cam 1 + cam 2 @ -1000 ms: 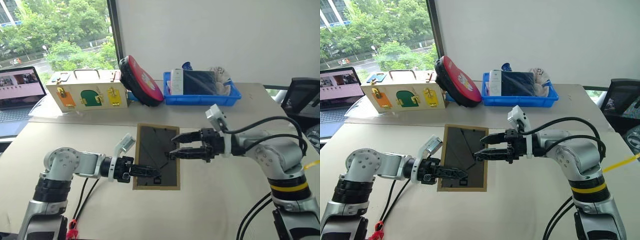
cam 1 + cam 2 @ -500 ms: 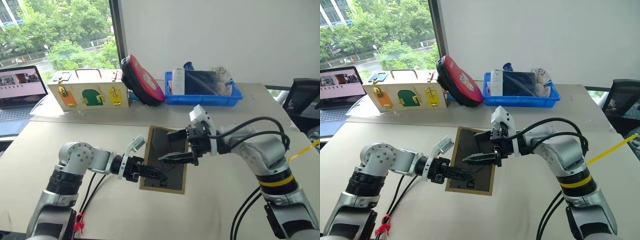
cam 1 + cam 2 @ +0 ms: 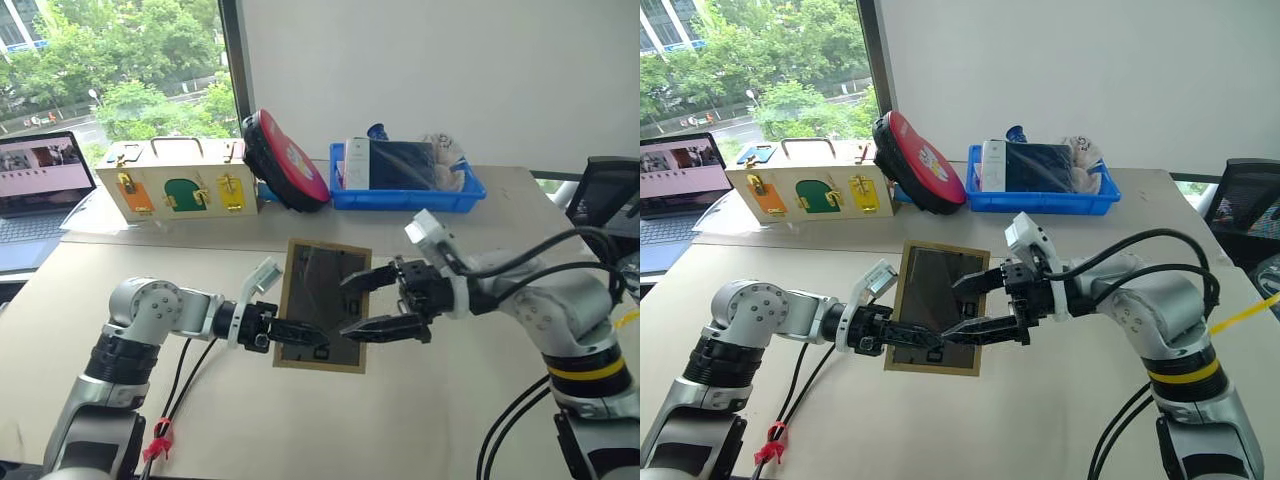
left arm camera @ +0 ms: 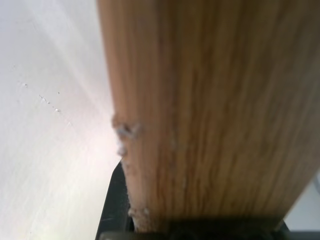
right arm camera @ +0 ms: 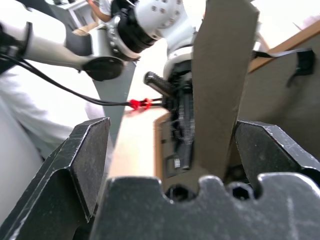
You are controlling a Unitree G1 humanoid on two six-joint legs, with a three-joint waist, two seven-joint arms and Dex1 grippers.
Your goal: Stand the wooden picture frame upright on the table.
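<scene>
The wooden picture frame [image 3: 315, 280] is held over the middle of the table [image 3: 420, 410], tilted, with its dark back board facing me. My left gripper [image 3: 303, 333] comes in from the left and is shut on the frame's lower left edge; light wood grain [image 4: 210, 110] lies right in front of its camera. From the right, my right gripper [image 3: 364, 303] hangs over the back board, open wide. The grey-brown fold-out stand [image 5: 220, 85] rises between its two fingers [image 5: 85, 160], touching neither.
Along the back of the table stand a cream box with coloured latches [image 3: 180, 185], a red and black round object [image 3: 283, 160] and a blue tray of items [image 3: 405, 195]. A laptop [image 3: 40, 185] sits at far left, a black chair [image 3: 605, 195] at far right.
The frame is still slightly skewed, much as before. My right gripper has drawn back a little across the back board, still open. The left gripper keeps its hold.
</scene>
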